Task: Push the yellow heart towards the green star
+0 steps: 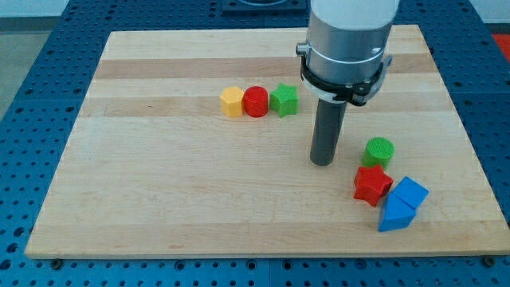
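A yellow block (232, 102) lies at the left end of a row above the board's middle; its outline looks six-sided more than heart-shaped, and I see no other yellow block. A red round block (256, 102) touches its right side. The green star (284, 100) touches the red block's right side and ends the row. My tip (322, 162) rests on the board below and to the right of the green star, apart from every block. The arm's grey body hides part of the board's top right.
A green round block (379, 151) lies right of my tip. Below it are a red star (372, 185), a blue cube (409, 193) and a blue triangle (395, 215), close together near the wooden board's (159, 199) bottom right edge.
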Motion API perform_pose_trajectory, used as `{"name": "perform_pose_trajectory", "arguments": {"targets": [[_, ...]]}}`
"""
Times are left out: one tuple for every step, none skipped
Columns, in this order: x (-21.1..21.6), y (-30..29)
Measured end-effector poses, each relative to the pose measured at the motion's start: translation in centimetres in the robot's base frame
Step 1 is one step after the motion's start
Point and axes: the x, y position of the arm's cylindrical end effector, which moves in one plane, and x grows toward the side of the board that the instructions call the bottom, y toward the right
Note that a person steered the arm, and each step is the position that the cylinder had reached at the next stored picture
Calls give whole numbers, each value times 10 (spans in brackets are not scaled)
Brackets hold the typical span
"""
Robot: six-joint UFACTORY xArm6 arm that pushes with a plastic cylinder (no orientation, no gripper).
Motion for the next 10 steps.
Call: {"name": "perform_pose_trajectory", "arguments": {"targets": [[-10,2],[-15,9],[-22,15],[-32,19],[-45,20],[-55,22],[-64,23],[-67,25],[-68,26],[-70,30]]}}
